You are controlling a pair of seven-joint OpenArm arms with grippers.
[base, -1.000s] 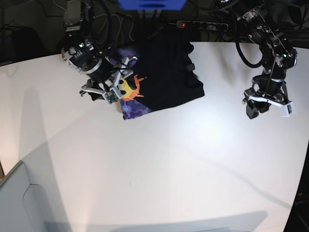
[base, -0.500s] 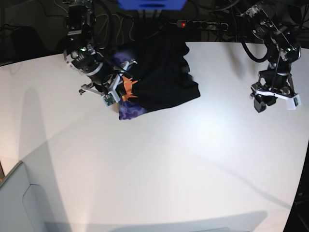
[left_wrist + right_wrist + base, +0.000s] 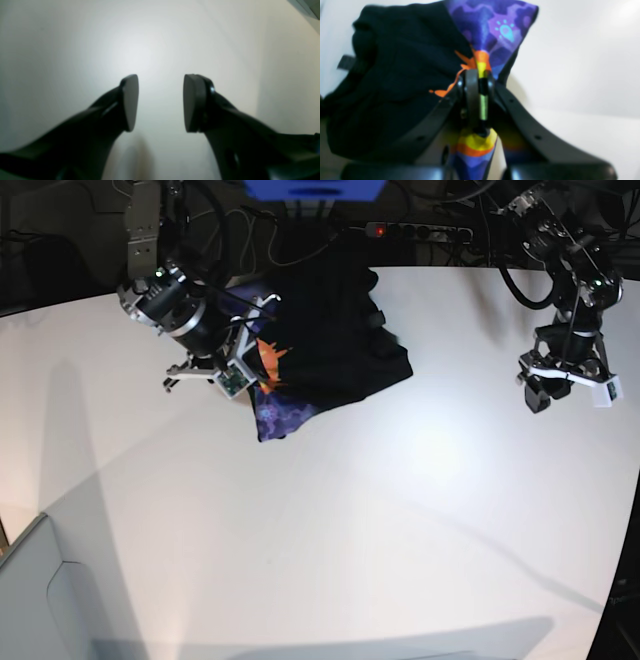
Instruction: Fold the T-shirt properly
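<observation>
T-shirt point(image 3: 330, 340) edge pinched in right pincer point(image 3: 480, 100); left pincer point(image 3: 160, 102) gapes over bare table point(image 3: 400, 530).

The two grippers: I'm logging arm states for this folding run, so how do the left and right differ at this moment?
The right gripper is shut on the T-shirt, pinching its printed patch; the left gripper is open and holds nothing. The right works at the shirt near the table's far edge; the left hangs over bare table, apart from the shirt. Both have dark fingers.
</observation>
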